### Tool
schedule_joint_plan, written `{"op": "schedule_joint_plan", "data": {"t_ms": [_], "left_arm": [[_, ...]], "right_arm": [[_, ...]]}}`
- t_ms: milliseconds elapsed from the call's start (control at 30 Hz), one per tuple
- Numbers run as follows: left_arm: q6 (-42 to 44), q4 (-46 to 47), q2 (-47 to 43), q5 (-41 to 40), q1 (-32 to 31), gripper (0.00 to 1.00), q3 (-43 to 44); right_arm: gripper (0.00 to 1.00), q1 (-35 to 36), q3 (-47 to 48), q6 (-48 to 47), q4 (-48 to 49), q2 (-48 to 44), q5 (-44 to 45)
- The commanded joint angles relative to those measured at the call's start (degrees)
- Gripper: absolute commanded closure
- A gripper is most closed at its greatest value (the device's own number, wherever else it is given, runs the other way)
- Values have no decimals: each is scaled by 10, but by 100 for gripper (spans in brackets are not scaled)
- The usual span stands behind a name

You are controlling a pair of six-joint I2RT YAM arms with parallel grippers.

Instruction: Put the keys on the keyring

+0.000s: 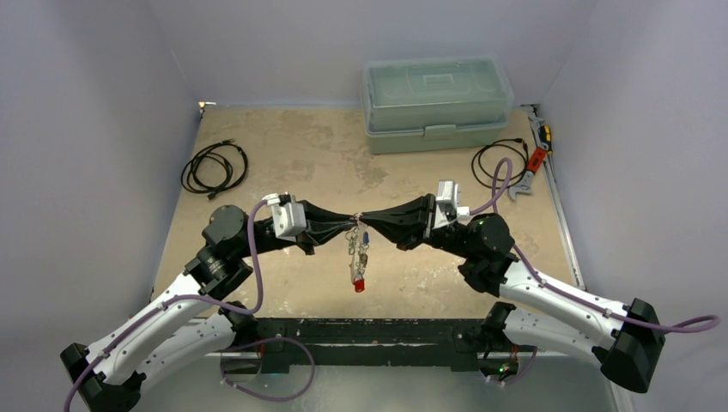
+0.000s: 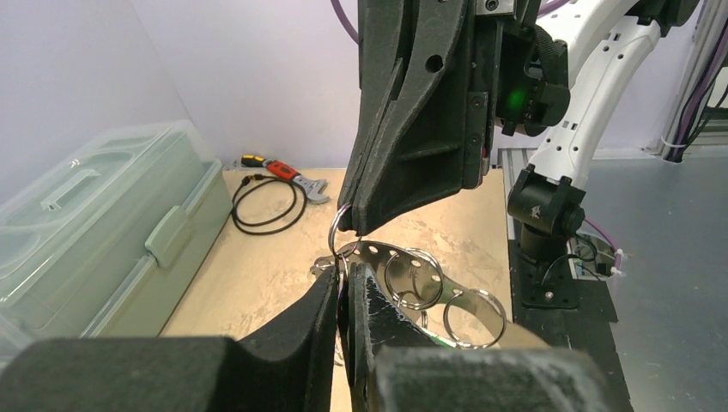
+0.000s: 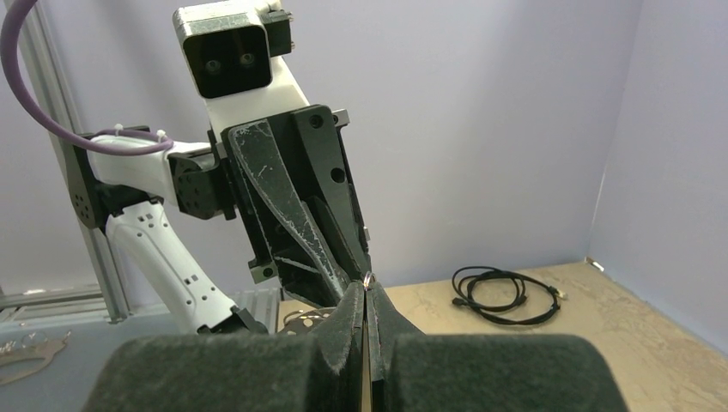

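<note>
Top external: my left gripper (image 1: 351,218) and right gripper (image 1: 370,219) both clench the keyring (image 3: 368,276) mid-air, tips nearly touching; keys (image 1: 358,257) dangle beneath it.

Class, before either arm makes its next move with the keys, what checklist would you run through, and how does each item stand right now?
1. Right gripper pinched on the keyring: ok.
2. Left gripper closed on the keyring too: ok.
3. Keys hanging in a bunch below the two grippers: ok.
4. Every key threaded onto the keyring: cannot tell.
5. Black cables and plastic box lying apart from both arms: ok.
</note>
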Motion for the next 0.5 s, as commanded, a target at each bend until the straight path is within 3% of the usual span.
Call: {"op": "schedule_joint_plan", "data": {"t_ms": [0, 467], "left_arm": [[9, 1, 0, 9, 1, 96, 14], [7, 3, 11, 18, 1, 99, 12]], "right_arm": [[100, 5, 31, 5, 51, 1, 4], [100, 16, 38, 17, 82, 37, 3]]}}
